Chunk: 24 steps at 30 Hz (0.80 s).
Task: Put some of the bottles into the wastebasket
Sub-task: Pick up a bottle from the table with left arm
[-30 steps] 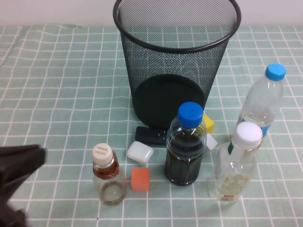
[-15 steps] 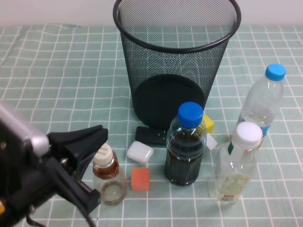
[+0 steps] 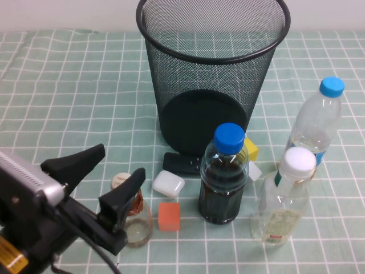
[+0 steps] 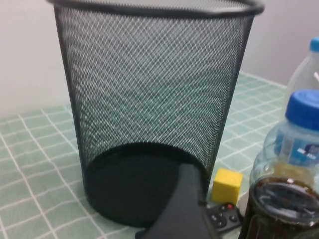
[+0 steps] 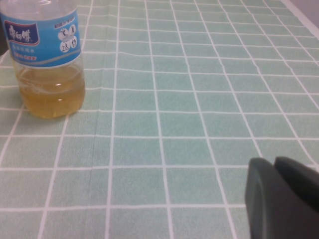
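The small squat bottle point(image 3: 136, 221) with a cream cap stands at the front left. My left gripper point(image 3: 120, 163) is open, one finger on each side of the bottle's cap, and partly hides the bottle. One of its fingers point(image 4: 187, 209) shows in the left wrist view. The taller white-capped bottle point(image 3: 282, 200) stands at the front right. The black wire-mesh wastebasket point(image 3: 211, 74) stands at the back centre and fills the left wrist view point(image 4: 149, 99). My right gripper point(image 5: 279, 196) is shut and empty over bare cloth, out of the high view.
A blue-capped bottle of dark liquid point(image 3: 223, 177) stands in front of the basket. A light-blue-capped bottle of yellow liquid point(image 3: 313, 123) stands at the right. A black remote point(image 3: 182, 164), white case point(image 3: 168, 184), orange cube point(image 3: 169, 217) and yellow cube point(image 3: 251, 148) lie between them.
My left arm has come in from the lower left edge to the small squat bottle. Its open fingers now flank the bottle's cap. The bottles have not moved.
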{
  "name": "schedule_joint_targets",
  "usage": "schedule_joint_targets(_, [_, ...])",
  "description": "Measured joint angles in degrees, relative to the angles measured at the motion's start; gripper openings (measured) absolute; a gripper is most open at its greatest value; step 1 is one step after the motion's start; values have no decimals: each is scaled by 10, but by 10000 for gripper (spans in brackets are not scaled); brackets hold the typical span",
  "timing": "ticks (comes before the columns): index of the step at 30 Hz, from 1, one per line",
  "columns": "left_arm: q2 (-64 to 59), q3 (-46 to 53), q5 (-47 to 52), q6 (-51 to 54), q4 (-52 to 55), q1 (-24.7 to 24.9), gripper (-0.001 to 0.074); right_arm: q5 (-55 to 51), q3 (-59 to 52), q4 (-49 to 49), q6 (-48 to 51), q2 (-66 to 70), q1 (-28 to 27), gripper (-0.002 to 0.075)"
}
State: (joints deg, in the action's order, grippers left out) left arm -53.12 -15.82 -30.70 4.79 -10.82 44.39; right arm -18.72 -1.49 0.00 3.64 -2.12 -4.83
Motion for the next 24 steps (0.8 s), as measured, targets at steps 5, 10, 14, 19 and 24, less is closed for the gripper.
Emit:
schedule_joint_targets(5, [-60,0,-33,-2,-11,0,546,0,0,0,0,0,0,-7])
schedule_joint_targets(10, [-127,0,-55,-4,-39,0,552,0,0,0,0,0,0,-7])
schedule_joint_targets(14, [-172,0,-67,-4,-43,0,493,0,0,0,0,0,0,-7])
schedule_joint_targets(19, [-205,0,-90,-4,-44,0,298,0,0,0,0,0,0,-7])
schedule_joint_targets(24, [-191,-34,-11,16,-71,0,296,0,0,0,0,0,0,-7])
